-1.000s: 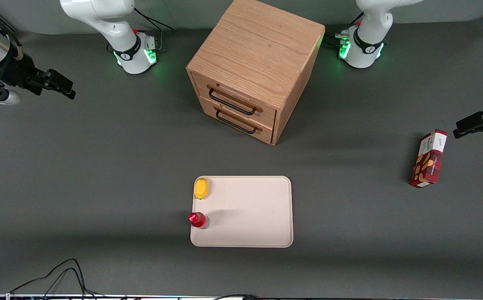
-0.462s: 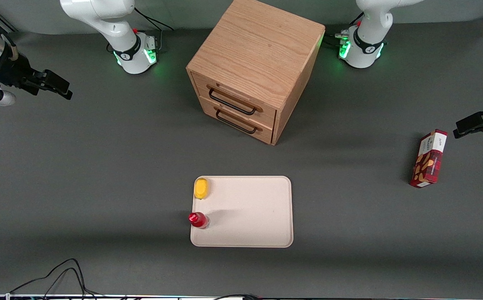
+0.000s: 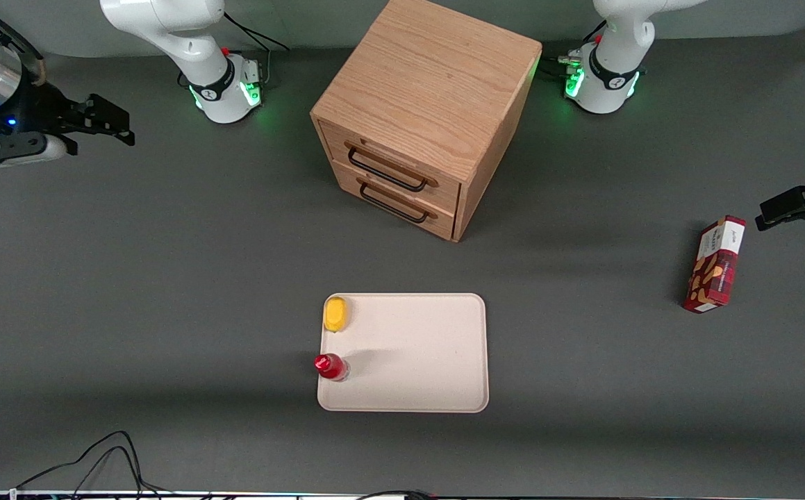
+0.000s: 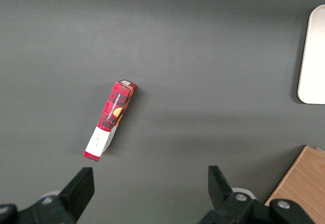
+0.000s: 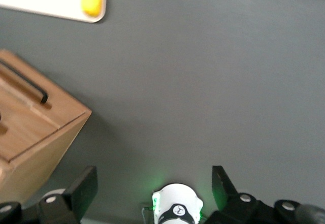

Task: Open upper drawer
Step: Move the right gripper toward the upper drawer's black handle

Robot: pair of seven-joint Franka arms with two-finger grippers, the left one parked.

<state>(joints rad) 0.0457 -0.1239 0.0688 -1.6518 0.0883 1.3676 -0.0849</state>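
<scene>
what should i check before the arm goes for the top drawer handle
1. Upper drawer shut, flush with the cabinet: ok, not yet opened.
2. Black handle unblocked, nothing in front of it: ok.
3. Gripper open: ok, fingers spread wide, holding nothing.
4. Gripper near the handle: not ok, it is above the table at the working arm's end, well apart from the cabinet.
5. Tray with the yellow item and red bottle out of the way: ok, nearer the front camera than the cabinet.
</scene>
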